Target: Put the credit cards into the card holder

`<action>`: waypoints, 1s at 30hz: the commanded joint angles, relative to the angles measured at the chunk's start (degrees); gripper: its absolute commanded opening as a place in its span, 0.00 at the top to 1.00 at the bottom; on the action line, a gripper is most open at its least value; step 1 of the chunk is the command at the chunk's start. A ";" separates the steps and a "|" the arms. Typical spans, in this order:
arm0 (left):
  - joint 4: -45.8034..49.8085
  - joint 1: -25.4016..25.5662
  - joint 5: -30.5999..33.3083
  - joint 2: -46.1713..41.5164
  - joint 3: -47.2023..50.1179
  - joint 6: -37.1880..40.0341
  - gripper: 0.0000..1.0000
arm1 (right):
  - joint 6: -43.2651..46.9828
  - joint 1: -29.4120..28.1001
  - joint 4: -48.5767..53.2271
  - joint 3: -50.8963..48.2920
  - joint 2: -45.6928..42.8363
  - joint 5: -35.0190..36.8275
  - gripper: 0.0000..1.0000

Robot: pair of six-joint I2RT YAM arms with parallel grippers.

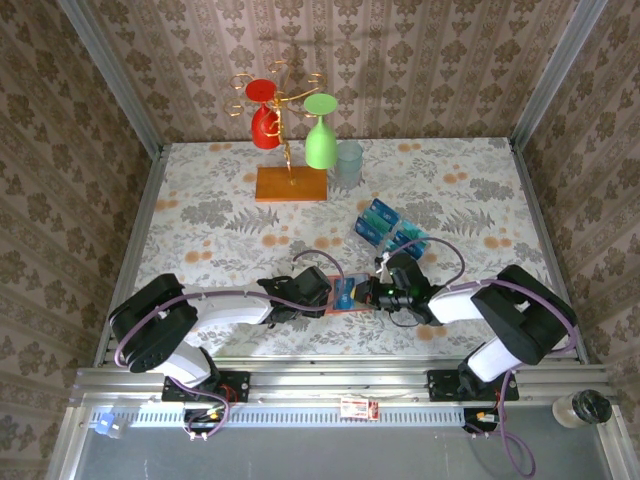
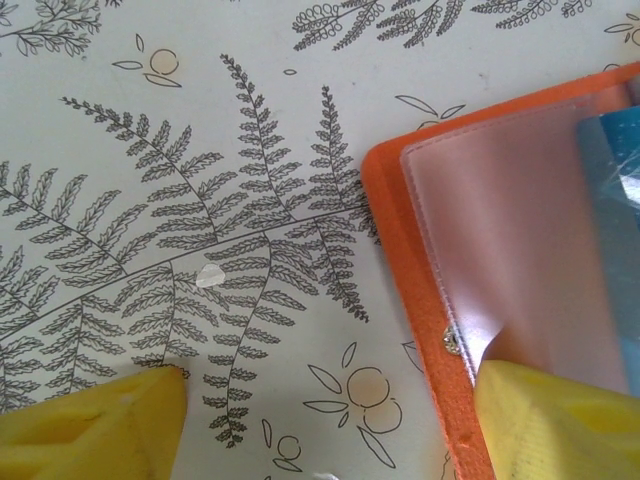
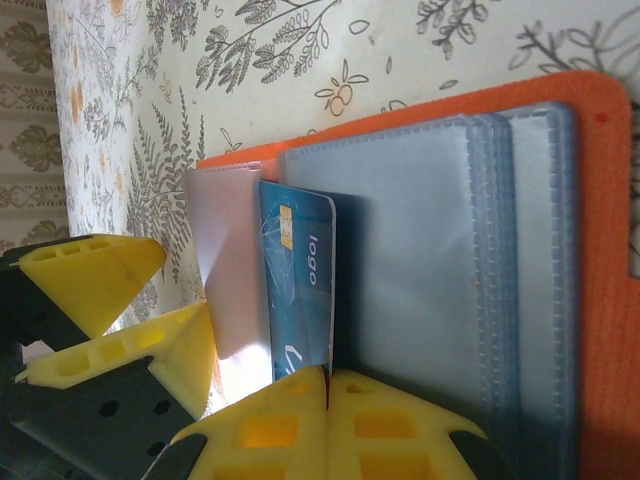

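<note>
The orange card holder (image 1: 352, 307) lies open on the table between my two grippers, its grey-blue pockets (image 3: 420, 270) facing up. My right gripper (image 3: 328, 385) is shut on a blue credit card (image 3: 300, 290) marked "logo". The card lies nearly flat at the mouth of a pocket, beside the clear flap (image 3: 225, 260). My left gripper (image 2: 330, 430) is open and straddles the holder's edge (image 2: 400, 250): one yellow finger (image 2: 560, 420) rests on the clear flap, the other (image 2: 90, 425) on the tablecloth. More blue and teal credit cards (image 1: 385, 228) stand further back on the table.
The spare cards sit in a clear plastic rack (image 1: 372, 215) behind the right arm. At the back, a wooden stand (image 1: 290, 185) carries a red glass (image 1: 264, 115) and a green glass (image 1: 320, 135), with a clear cup (image 1: 348, 162) beside them. Patterned walls enclose the table.
</note>
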State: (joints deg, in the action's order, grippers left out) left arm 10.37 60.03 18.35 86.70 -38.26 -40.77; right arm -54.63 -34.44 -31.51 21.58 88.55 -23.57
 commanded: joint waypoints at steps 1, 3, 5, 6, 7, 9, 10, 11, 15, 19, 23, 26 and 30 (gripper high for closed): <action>0.83 0.44 0.99 0.41 0.12 -1.03 0.23 | 2.16 0.11 4.05 1.43 2.21 -1.64 1.00; 0.87 0.45 1.07 0.23 0.26 -0.99 0.23 | 2.51 0.20 4.81 2.14 2.65 -2.21 1.00; 0.85 0.52 1.07 0.22 0.34 -1.04 0.23 | 3.20 0.40 5.89 2.77 2.61 -2.91 0.90; 0.94 0.46 1.07 0.17 0.29 -1.14 0.23 | 3.84 0.63 7.12 3.24 2.29 -3.41 0.83; 1.03 0.48 1.12 0.06 0.29 -1.08 0.23 | 4.32 0.88 8.23 3.70 1.83 -3.75 0.78; 1.14 0.48 1.23 -0.02 0.45 -1.30 0.23 | 6.38 1.75 12.42 5.22 -0.21 -4.32 0.65; 1.10 0.48 1.26 -0.18 0.53 -1.37 0.23 | 7.52 2.06 14.67 6.03 -1.28 -4.38 0.62; 1.14 0.47 1.34 -0.31 0.59 -1.39 0.23 | 9.10 2.48 17.93 7.04 -2.58 -4.23 0.59; 1.14 0.48 1.69 -0.60 0.91 -1.75 0.23 | 14.51 3.23 28.28 11.66 -6.54 -2.85 0.55; 1.16 0.48 2.04 -0.66 1.00 -1.99 0.23 | 16.20 3.23 31.81 14.39 -5.92 -2.59 0.64; 1.24 0.44 2.31 -0.95 1.18 -2.07 0.22 | 15.78 2.98 31.19 15.58 -3.26 -2.96 0.81; 1.31 0.51 2.31 -1.00 1.34 -2.08 0.22 | 15.70 2.29 30.65 16.48 -1.36 -2.56 0.86; 1.27 0.46 2.39 -0.92 1.53 -2.17 0.22 | 15.79 1.35 30.36 17.70 1.13 -2.14 0.87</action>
State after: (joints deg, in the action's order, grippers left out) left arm 10.33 60.03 19.40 86.63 -37.91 -42.04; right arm -40.18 -32.21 -2.55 37.04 87.92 -26.81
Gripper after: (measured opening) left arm 0.776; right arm 0.130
